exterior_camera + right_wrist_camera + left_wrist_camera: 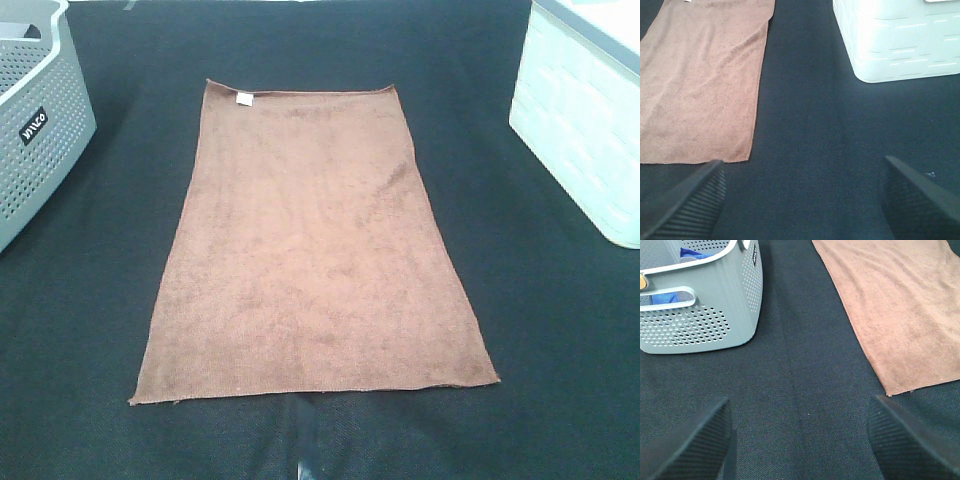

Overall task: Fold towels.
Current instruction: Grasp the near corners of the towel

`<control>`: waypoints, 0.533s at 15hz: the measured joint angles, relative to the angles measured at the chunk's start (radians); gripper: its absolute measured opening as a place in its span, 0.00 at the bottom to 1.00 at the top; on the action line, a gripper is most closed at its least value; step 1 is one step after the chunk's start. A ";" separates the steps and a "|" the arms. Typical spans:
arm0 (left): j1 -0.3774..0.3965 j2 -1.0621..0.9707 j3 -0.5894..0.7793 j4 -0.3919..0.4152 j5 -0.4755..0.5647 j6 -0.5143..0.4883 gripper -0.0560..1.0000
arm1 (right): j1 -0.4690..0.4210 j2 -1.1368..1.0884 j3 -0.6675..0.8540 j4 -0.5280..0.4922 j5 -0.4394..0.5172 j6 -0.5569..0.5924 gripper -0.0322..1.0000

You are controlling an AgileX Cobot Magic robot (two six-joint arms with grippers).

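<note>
The brown towel (315,250) lies flat and unfolded on the dark mat (90,320), near corners exposed for pickup, with the left gripper (800,440) and right gripper (802,200) standing empty, jaws spread, near those corners.

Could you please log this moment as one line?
towel: flat, unfolded | left gripper: open, empty, off towel | right gripper: open, empty, off towel | grey basket: left | white basket: right

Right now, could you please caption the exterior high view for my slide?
Unfolded brown towel flat on dark table, between grey basket and white bin.
</note>
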 joint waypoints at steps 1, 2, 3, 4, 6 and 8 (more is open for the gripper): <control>0.000 0.000 0.000 0.000 0.000 0.000 0.74 | 0.000 0.000 0.000 0.000 0.000 0.000 0.79; 0.000 0.000 0.000 0.000 0.000 0.000 0.74 | 0.000 0.000 0.000 0.000 0.000 0.000 0.79; 0.000 0.000 0.000 0.000 0.000 0.000 0.74 | 0.000 0.000 0.000 0.000 0.000 0.000 0.79; 0.000 0.000 0.000 0.000 0.000 0.000 0.74 | 0.000 0.000 0.000 0.000 0.000 0.000 0.79; 0.000 0.000 0.000 0.000 0.000 0.000 0.74 | 0.000 0.000 0.000 0.000 0.000 0.000 0.79; 0.000 0.000 0.000 0.000 0.000 0.000 0.74 | 0.000 0.000 0.000 0.000 0.000 0.000 0.79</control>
